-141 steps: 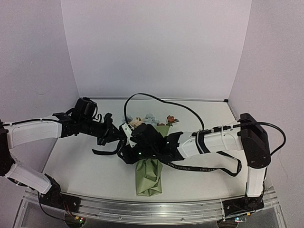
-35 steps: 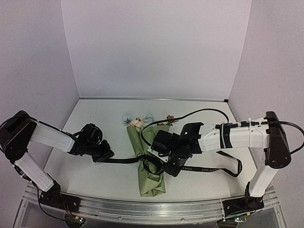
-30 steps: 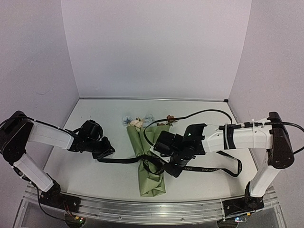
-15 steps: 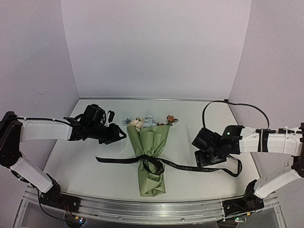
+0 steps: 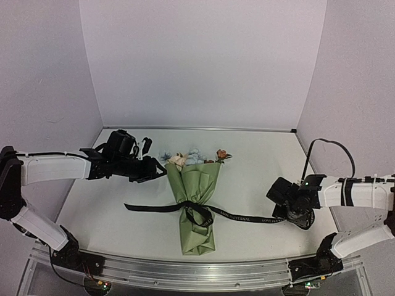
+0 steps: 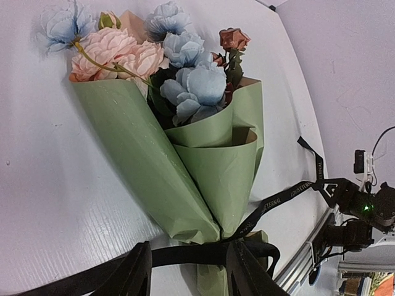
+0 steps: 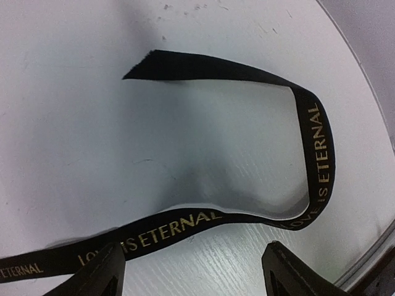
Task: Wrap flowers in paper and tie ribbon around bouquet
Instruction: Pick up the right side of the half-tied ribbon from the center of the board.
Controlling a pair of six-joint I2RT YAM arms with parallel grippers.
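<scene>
Both jaws apart, empty | bouquet between them | ribbon under right jaws

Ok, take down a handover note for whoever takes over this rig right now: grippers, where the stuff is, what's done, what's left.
Left gripper: open, empty, just left of the flower heads.
Right gripper: open, empty, over the right tail of the ribbon.
The bouquet lies mid-table, heads pointing away from the arms.
Done: flowers wrapped in the paper cone. The ribbon is looped around its narrow neck, with tails spread left and right.
Left: tying the ribbon, unless it's already tight, which can't be judged from these views.
</scene>
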